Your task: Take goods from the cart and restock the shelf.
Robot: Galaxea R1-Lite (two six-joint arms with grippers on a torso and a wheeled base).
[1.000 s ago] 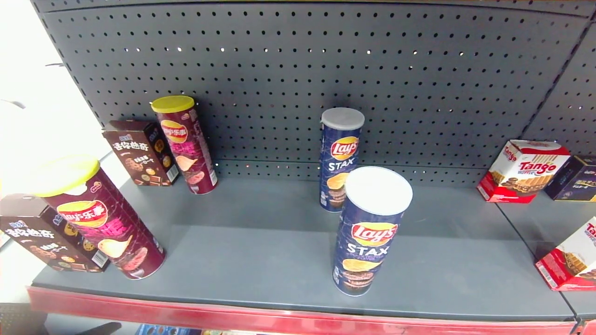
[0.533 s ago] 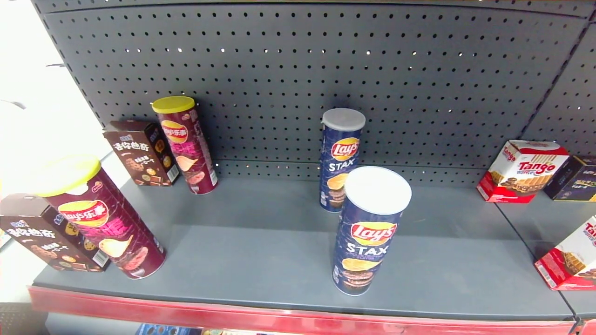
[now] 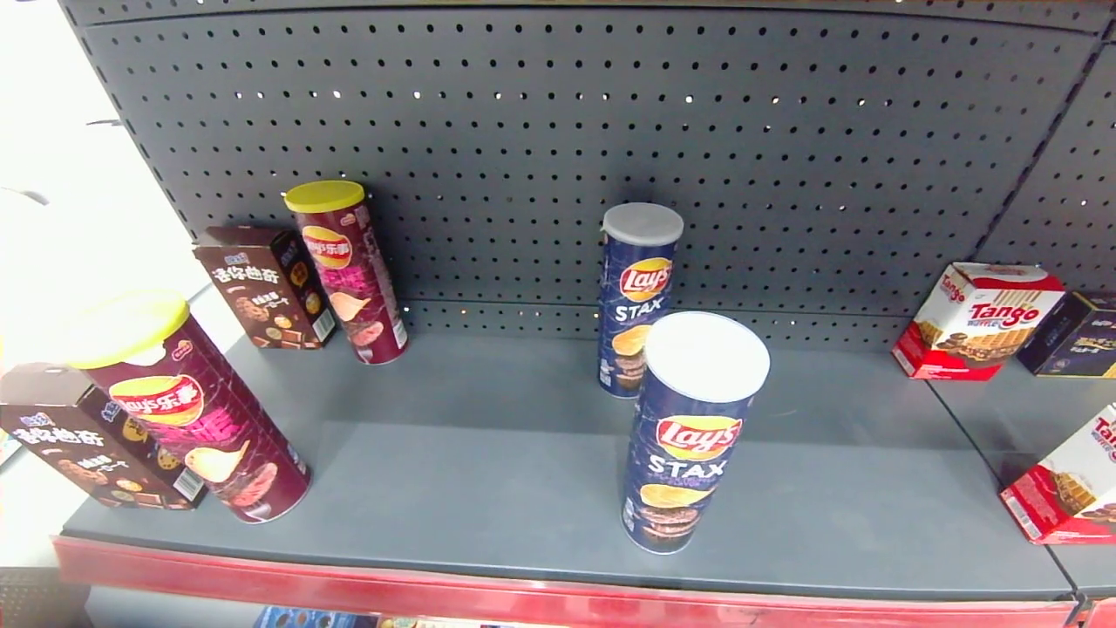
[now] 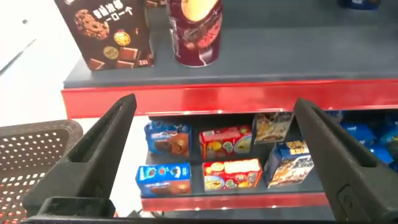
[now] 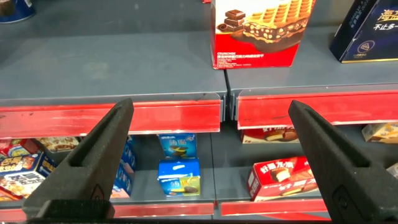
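Note:
The grey shelf (image 3: 523, 471) carries two blue chip cans, one at the front (image 3: 693, 436) and one at the back (image 3: 636, 296). Two maroon cans with yellow lids (image 3: 187, 419) (image 3: 344, 270) and brown cookie boxes (image 3: 261, 288) (image 3: 78, 445) stand at its left. My left gripper (image 4: 211, 162) is open and holds nothing, below the shelf's red front edge (image 4: 230, 98), facing the small snack boxes on the lower shelf. My right gripper (image 5: 208, 165) is open too, in front of a red wafer box (image 5: 261, 31).
The black mesh cart basket (image 4: 34, 146) lies beside the left gripper. Red wafer boxes (image 3: 981, 318) (image 3: 1068, 484) and a dark box (image 3: 1068, 336) stand on the right shelf section. The lower shelf holds small snack boxes (image 4: 227, 143) (image 5: 180, 177). Bare shelf room lies between the maroon and blue cans.
A dark shape at the bottom left edge of the head view has dropped out of sight. The goods on the shelf have not moved.

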